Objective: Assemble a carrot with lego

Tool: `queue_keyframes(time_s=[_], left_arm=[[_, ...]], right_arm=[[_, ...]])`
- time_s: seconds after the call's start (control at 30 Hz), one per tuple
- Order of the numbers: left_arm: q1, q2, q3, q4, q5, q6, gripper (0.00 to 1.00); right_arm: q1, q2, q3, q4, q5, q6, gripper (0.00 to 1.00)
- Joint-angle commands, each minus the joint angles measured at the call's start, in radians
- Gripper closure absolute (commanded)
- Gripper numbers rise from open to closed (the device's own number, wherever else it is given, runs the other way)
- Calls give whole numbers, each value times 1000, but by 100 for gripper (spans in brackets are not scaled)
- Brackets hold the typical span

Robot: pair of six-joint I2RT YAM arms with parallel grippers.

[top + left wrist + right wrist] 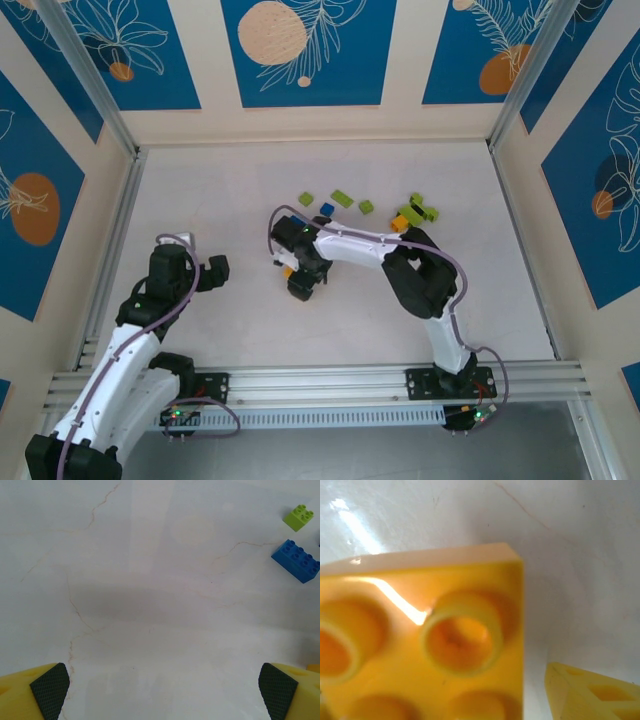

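An orange brick [420,645] sits near the middle of the table [200,200], right under the right gripper [302,285]. I cannot tell if its jaws pinch it. Green bricks [342,198] and a blue brick [296,560] lie nearer the far edge. The left gripper [162,695] has its jaws spread wide.

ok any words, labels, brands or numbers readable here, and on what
None readable.
The blue wall panels carry only leaf and circle drawings.
Studs on the orange brick are close but blurred, no mark legible.
The blue brick and lime brick show no lettering.
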Motion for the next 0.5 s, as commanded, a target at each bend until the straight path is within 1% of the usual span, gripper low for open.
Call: queue_keyframes(time_s=[0.0, 0.13, 0.23, 0.3, 0.37, 0.4, 0.47], left_arm=[[16, -12, 3, 14, 26, 4, 0], [16, -12, 2, 19, 34, 5, 0], [16, -12, 1, 21, 37, 5, 0], [16, -11, 0, 26, 40, 5, 0], [18, -10, -2, 28, 44, 6, 0], [17, -10, -2, 27, 44, 5, 0], [16, -11, -2, 28, 47, 5, 0]], right_arm=[[1, -131, -23, 7, -40, 18, 30], [-7, -255, -62, 9, -39, 22, 30], [-14, -357, -114, 55, 35, 36, 28], [-51, -397, -126, 94, 71, 52, 25], [-98, -372, -84, 87, 112, 69, 25], [-127, -340, -56, 81, 110, 64, 25], [-171, -276, 1, 78, 61, 29, 25]])
